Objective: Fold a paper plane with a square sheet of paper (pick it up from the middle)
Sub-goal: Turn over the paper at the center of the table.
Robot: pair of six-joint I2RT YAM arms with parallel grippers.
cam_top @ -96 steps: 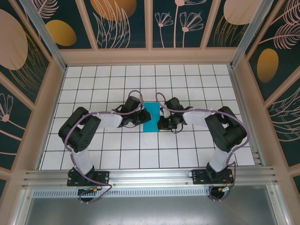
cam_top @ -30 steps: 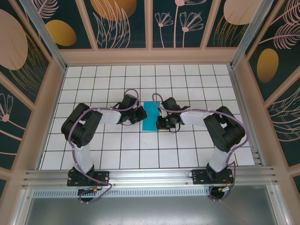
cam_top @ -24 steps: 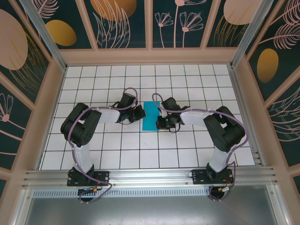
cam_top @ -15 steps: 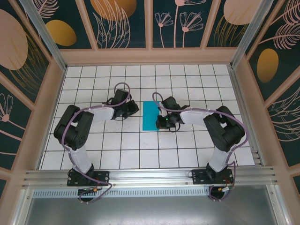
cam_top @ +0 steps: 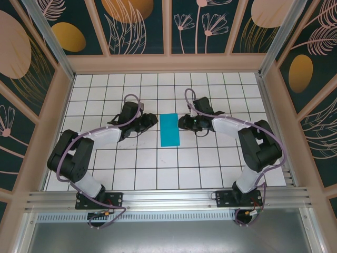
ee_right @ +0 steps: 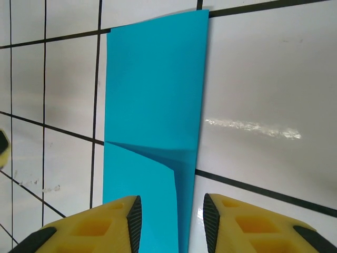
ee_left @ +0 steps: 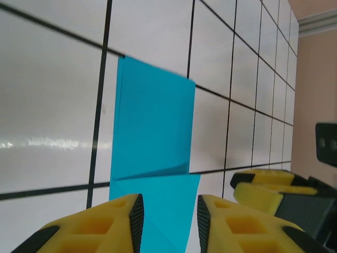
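Right now the thin teal-blue sheet of paper (cam_top: 169,129) is lying flat at the middle of the white tiled desk (cam_top: 221,163), doubled over into a narrow rectangle running from 12 to 6 o'clock. The left end effector (cam_top: 151,120) is hanging just beside it at 9 o'clock, the right end effector (cam_top: 182,123) just beside it at 3 o'clock, and neither is touching it.

From the left wrist, the left end effector (ee_left: 169,221) is showing its yellow fingers (ee_left: 113,224) parted and released, gripping nothing, with the sheet of paper (ee_left: 152,132) lying ahead on the tiles. The right wrist is giving the same story: the right end effector (ee_right: 171,224) is released, and the sheet of paper (ee_right: 155,89) is sitting beyond it. Halfway along, a slanting shadow is suggesting the top layer isn't lying quite flush.

I'm reading this as the gap after the first half-fold, so the plane is barely begun. The next move, I'd guess, is calling for one arm pinning the strip while the other is catching a thin edge, and that looks fiddly on smooth tile.
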